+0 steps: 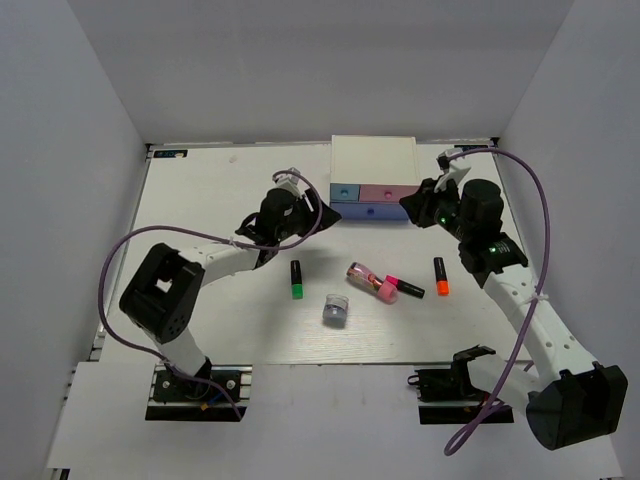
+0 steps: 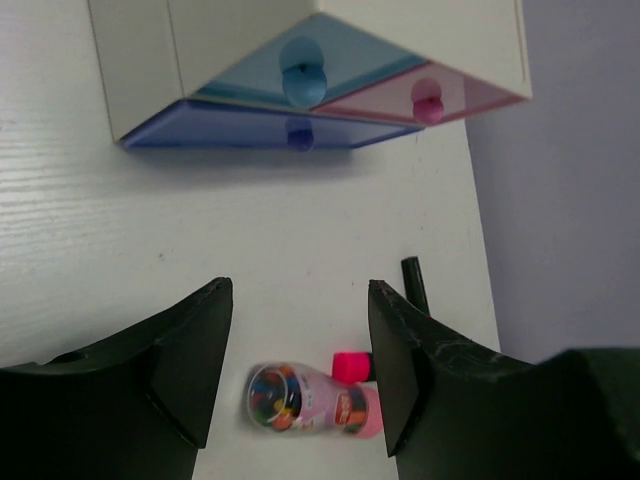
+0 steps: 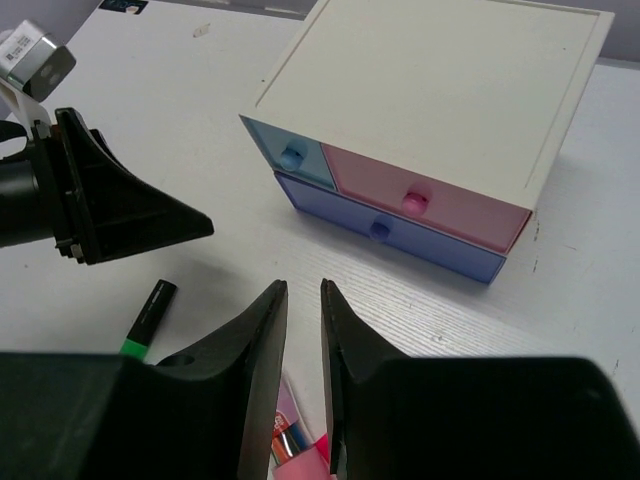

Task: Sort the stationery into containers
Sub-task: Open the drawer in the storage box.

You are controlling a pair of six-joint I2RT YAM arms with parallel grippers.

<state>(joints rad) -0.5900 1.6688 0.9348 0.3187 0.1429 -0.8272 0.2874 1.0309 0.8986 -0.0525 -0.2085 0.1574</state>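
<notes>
White table [image 1: 200, 330], pink-and-clear tube [image 2: 310, 398] near left gripper [image 2: 300, 288], untouched, cabinet [image 2: 230, 40] just beyond

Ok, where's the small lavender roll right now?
In the top view the lavender-grey roll sits on the table near its middle, toward the near edge, between the green-capped marker on its left and the pink-and-clear tube on its right, touching neither.

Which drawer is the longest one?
The violet-blue drawer at the bottom. It runs the full width of the white cabinet, while the small light blue drawer and the pink drawer share the row above it.
</notes>
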